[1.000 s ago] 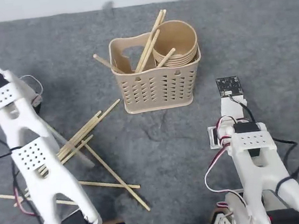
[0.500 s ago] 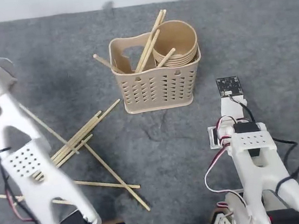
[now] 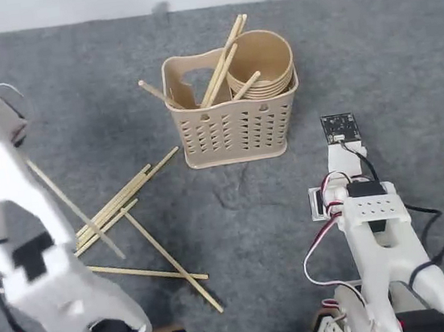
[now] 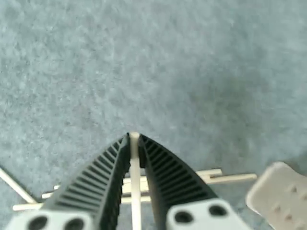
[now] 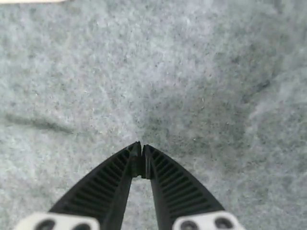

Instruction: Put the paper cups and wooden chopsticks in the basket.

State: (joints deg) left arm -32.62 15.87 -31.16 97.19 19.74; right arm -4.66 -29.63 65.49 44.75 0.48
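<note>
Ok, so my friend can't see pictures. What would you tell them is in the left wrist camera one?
The left gripper is shut on one wooden chopstick, which runs straight between its black ridged fingers, above grey carpet. A few more chopsticks lie flat on the carpet beneath it.

The surface (image 3: 370,51) is showing as grey cloth, felt-like, matt and slightly fuzzy. The basket (image 3: 230,136) is looking like beige moulded plastic, smooth and matt. The paper cups (image 3: 262,60) inside it are showing brown, unglazed paper. The chopsticks (image 3: 121,201) lying at eight o'clock from the basket are showing pale, bare wood. The left tool (image 4: 134,139) is pinching a chopstick (image 4: 135,191) of that same wood between black, ribbed, matt plastic; the right tool (image 5: 142,146) is showing the same ribbed black. The arms (image 3: 380,232) are looking like white matt plastic.
</note>
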